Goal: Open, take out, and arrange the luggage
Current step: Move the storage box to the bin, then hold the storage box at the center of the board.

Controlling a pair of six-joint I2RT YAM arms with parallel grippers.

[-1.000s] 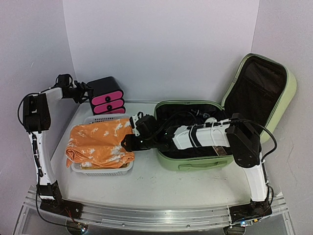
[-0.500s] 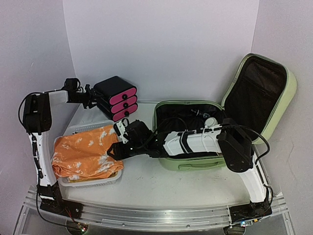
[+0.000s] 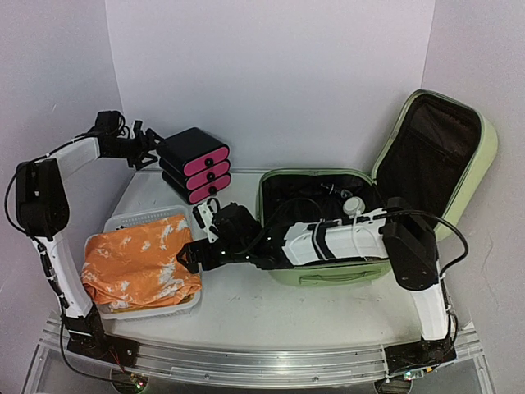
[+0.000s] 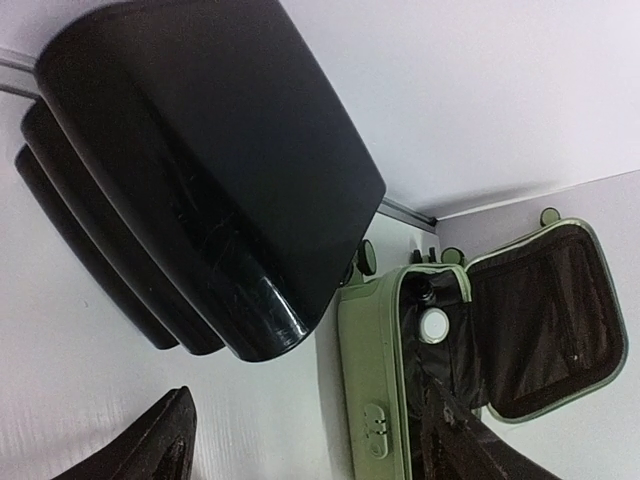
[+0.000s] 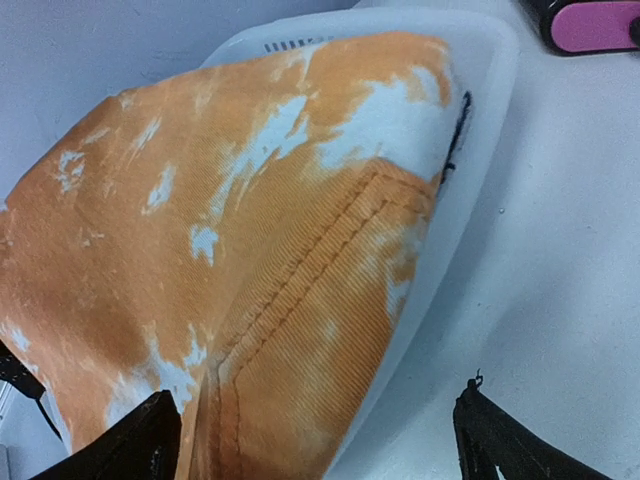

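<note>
Overhead view. The luggage [image 3: 439, 156] lies open at the right of the table [image 3: 271, 320]. Its light-green lower shell is flat on the surface and its lid stands raised against the right wall, black lining facing me. In the lower shell I can make out dark, tangled items and one small white round object [image 3: 354, 205]; what they are I cannot tell.

The right arm reaches leftward across the front of the luggage. The right gripper [image 3: 193, 250] sits just beside the right rim of the white basket [image 3: 139, 215], which holds a bunched orange cloth with white blotches [image 3: 135, 267].

Right wrist view. I read the right gripper [image 5: 318, 395] as released. Its fingers [image 5: 500, 440] stand wide apart, one over the cloth [image 5: 230, 230] and the other over bare table, with the basket rim [image 5: 480, 120] passing between them. Neither finger pinches anything.

The left gripper [image 3: 148, 148] is held high at the back left, just beside the black drawer box with pink fronts [image 3: 193, 164]. Whether it touches the box I cannot tell.

Left wrist view. The left gripper [image 4: 310, 400] is likewise released, its jaws spread with nothing between them. The glossy black side of the drawer box [image 4: 200, 170] fills the upper frame. The open luggage [image 4: 365, 350] shows beyond it, the white round object [image 4: 435, 325] inside.
</note>
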